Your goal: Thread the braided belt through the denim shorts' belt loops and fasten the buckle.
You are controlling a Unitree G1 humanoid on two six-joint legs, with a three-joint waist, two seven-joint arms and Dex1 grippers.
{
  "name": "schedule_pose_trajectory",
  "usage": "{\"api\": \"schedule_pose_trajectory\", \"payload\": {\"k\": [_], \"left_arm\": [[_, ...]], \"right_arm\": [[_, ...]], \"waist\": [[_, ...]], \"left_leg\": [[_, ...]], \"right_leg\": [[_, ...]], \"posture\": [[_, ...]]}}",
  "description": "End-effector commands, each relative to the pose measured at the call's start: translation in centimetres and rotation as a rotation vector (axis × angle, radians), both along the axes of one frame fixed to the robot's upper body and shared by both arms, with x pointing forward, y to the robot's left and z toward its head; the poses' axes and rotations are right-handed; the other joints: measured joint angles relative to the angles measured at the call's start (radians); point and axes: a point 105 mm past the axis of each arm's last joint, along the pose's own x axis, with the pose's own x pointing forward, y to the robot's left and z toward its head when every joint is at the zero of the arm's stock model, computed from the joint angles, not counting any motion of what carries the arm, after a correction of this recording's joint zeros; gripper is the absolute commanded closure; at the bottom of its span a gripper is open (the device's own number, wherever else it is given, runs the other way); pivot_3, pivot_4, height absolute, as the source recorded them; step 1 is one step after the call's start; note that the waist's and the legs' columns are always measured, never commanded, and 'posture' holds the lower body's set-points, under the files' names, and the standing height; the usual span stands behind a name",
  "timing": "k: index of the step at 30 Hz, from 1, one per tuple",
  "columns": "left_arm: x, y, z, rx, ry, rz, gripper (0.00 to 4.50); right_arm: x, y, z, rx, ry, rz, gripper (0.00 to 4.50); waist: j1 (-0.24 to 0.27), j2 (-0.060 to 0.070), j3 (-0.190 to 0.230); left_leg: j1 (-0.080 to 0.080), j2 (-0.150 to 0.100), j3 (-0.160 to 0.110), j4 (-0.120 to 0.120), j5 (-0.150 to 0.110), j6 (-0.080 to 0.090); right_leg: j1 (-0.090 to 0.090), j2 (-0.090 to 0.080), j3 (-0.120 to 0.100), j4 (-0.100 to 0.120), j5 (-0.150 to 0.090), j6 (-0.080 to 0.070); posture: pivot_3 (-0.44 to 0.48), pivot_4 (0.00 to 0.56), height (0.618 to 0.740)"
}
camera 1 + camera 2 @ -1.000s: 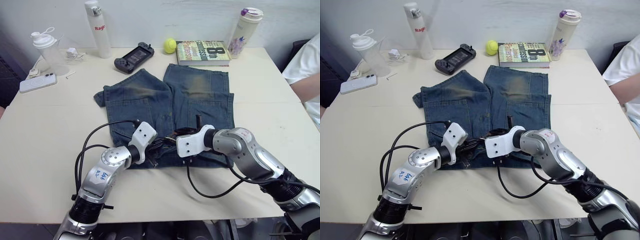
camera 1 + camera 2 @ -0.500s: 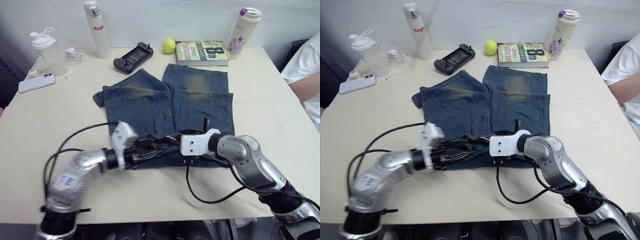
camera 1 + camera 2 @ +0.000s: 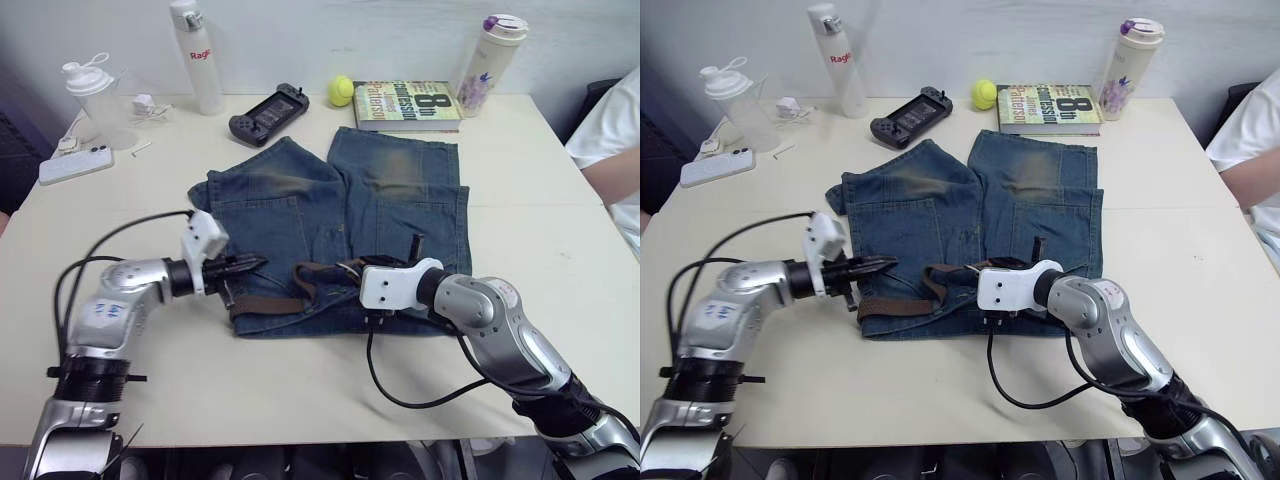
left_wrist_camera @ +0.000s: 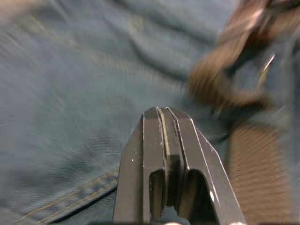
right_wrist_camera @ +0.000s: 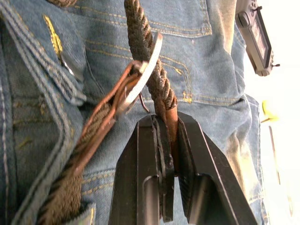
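Now right pincer (image 5: 165,123) pinching braided belt (image 5: 149,70); left pincer (image 4: 165,112) pressed together, empty, over denim shorts (image 3: 300,200).

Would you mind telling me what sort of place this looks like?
Probably an office or lab table used casually: a paperback book, drink bottles, a phone and a handheld game console surround the denim shorts.

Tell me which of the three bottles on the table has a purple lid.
The floral bottle at the far right corner, beside the book. The tall white bottle and the clear shaker have white lids.
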Motion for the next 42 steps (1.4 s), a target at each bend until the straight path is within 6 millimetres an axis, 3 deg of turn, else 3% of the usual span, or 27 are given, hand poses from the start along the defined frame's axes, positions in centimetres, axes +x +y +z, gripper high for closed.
{"api": "schedule_pose_trajectory", "payload": {"k": [1,6,12,16,20,23,26,28,34,38,42], "left_arm": [[-0.3,0.5,-2.2,0.135,0.007,-0.079,4.46],[-0.8,2.1,-4.9,0.266,0.018,-0.111,4.46],[-0.9,2.5,-6.0,0.302,-0.015,-0.128,4.46],[-1.2,2.3,-6.3,0.294,-0.018,-0.135,4.46],[-1.4,2.0,-6.4,0.280,-0.017,-0.134,4.46],[-1.4,1.9,-6.4,0.267,-0.022,-0.131,4.46],[-1.2,1.6,-6.0,0.246,-0.039,-0.122,4.46],[-1.2,1.5,-5.8,0.242,-0.047,-0.120,4.46],[-0.8,1.0,-1.7,0.137,-0.183,-0.105,4.46],[-1.2,0.5,2.7,0.005,-0.270,-0.085,3.25],[-2.3,-0.9,7.2,-0.128,-0.272,-0.108,1.51]], "right_arm": [[-0.4,-0.2,2.4,0.027,-0.092,0.001,4.50],[-0.7,-2.1,4.4,0.083,-0.135,-0.051,4.50],[-1.7,-6.2,7.5,0.160,-0.159,-0.124,4.50],[-1.5,-9.1,8.5,0.154,-0.167,-0.210,4.50],[-1.0,-10.5,9.9,0.209,-0.202,-0.278,4.50],[-1.1,-9.7,9.9,0.212,-0.198,-0.248,4.50],[-1.7,-7.4,7.9,0.188,-0.140,-0.154,4.50],[-1.8,-6.9,7.6,0.191,-0.131,-0.138,4.50],[-2.1,-3.9,6.1,0.111,-0.124,-0.015,4.50],[-1.9,-2.1,6.4,0.122,-0.154,0.037,4.50],[-1.7,-1.2,6.5,0.095,-0.186,0.067,4.50]], "waist": [[0.000,0.000,0.000],[0.003,0.000,0.000],[0.001,0.000,0.000],[0.001,0.000,0.000],[0.000,0.001,-0.001],[0.001,0.001,-0.001],[0.002,0.001,-0.001],[0.001,0.001,-0.001],[-0.002,0.001,-0.001],[-0.005,0.000,0.000],[0.003,0.000,0.000]], "left_leg": [[0.000,0.001,0.001,0.000,0.000,0.000],[0.000,0.001,0.001,0.001,0.000,0.000],[0.004,0.001,0.001,0.000,0.000,0.000],[0.008,0.002,0.001,-0.001,-0.001,0.001],[0.009,0.002,0.002,-0.001,-0.001,0.001],[0.009,0.002,0.002,-0.001,-0.001,0.001],[0.009,0.002,0.002,0.000,-0.001,0.002],[0.010,0.002,0.002,0.000,-0.001,0.002],[0.009,0.002,0.003,-0.001,-0.001,0.002],[0.005,0.002,0.002,0.001,-0.001,0.001],[0.000,0.002,0.000,0.003,-0.001,0.001]], "right_leg": [[-0.001,0.000,0.000,0.001,0.000,0.000],[-0.001,0.000,0.001,0.002,0.000,0.000],[0.002,0.000,0.001,0.002,0.000,0.000],[0.006,0.000,0.001,-0.001,0.000,0.000],[0.006,-0.001,0.002,-0.001,0.000,0.000],[0.006,-0.001,0.003,0.000,0.000,0.000],[0.007,-0.001,0.003,0.000,0.000,0.000],[0.007,-0.001,0.003,0.000,0.000,0.000],[0.006,-0.001,0.003,0.000,0.000,0.000],[0.003,-0.001,0.002,0.003,0.000,0.000],[0.000,-0.001,0.002,0.004,0.000,0.000]], "posture": [[0.000,0.150,0.740],[0.000,0.150,0.740],[0.000,0.150,0.740],[0.000,0.150,0.740],[0.000,0.150,0.740],[0.000,0.150,0.740],[0.000,0.150,0.740],[0.000,0.150,0.740],[0.000,0.150,0.740],[0.000,0.150,0.740],[0.000,0.150,0.740]]}}
